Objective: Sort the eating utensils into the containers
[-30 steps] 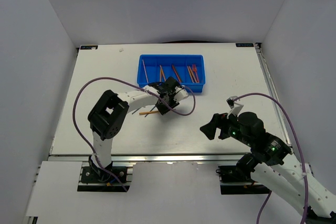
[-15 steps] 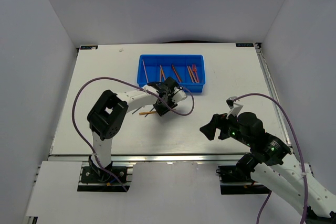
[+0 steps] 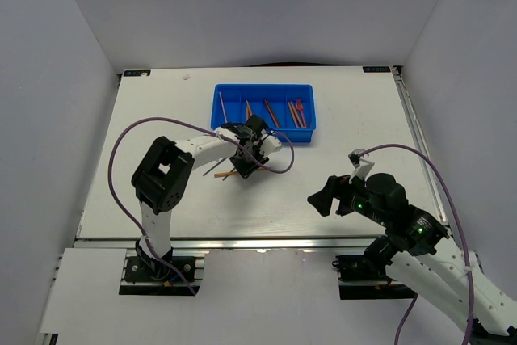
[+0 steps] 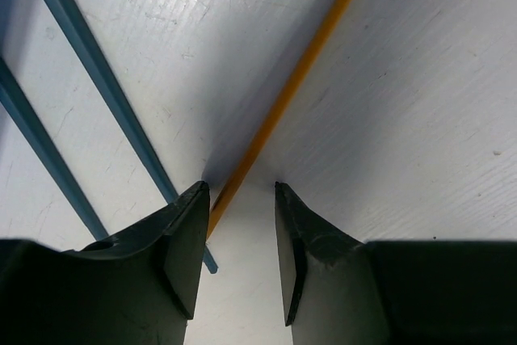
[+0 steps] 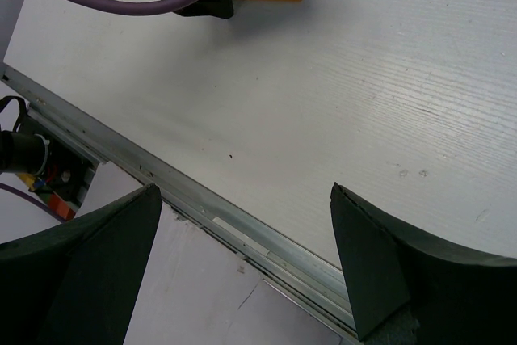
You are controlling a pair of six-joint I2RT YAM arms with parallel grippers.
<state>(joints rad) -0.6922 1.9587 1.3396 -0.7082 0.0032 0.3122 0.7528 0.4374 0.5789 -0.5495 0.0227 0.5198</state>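
The white desk point(image 3: 161, 119) fills the overhead view. One bright blue tray point(image 3: 262, 86) sits at the middle of its far edge, with several orange and red utensils point(image 3: 271, 112) already lying in its narrow compartments. Your left arm reaches in from the near left corner to a spot just on the near side of the tray. Its left jaws stand narrowly apart and low over the desk, straddling the near end of an orange stick point(image 4: 283, 103) without yet clamping it. Two dark blue sticks point(image 4: 97, 78) lie just beside it. Your right jaws hang wide apart and hold nothing, above the bare near right part of the desk. The stick looks light, thin, stiff and smooth, so it may pivot or slip; gripping nearer mid-length seems safer than the tip. Open room lies towards the left and near edges; the tray's near wall stands close ahead.
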